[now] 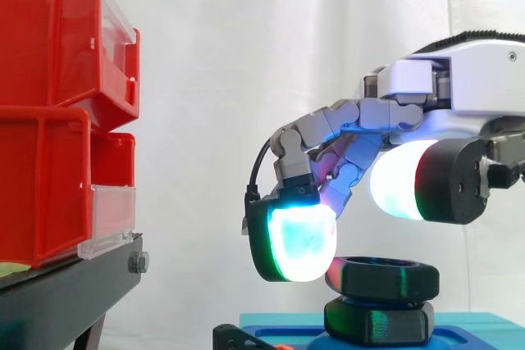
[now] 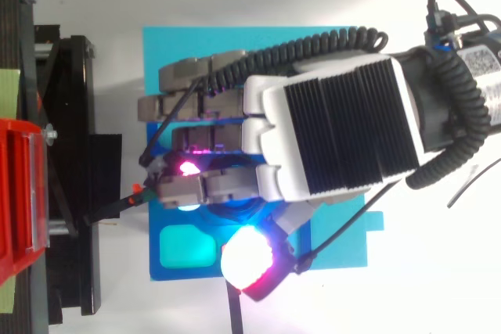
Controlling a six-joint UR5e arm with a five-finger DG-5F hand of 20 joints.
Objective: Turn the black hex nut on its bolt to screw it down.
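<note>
The hand [image 1: 385, 112] is hovering with fingers [image 1: 299, 243] curling down, gripping nothing, one pad just brushing the black hex nut [image 1: 381, 278] sitting on its bolt above the blue base [image 2: 164, 41], so it is risking sliding off without turning it.

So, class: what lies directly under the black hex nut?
Under the black hex nut sits another black hex piece on the blue base. The bolt's thread is covered.

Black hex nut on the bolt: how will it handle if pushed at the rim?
The black hex nut looks rigid and probably light, like printed plastic. Wide, low and level above the lower black piece, it should turn rather than tip. Its glossy rounded rim may slip.
</note>
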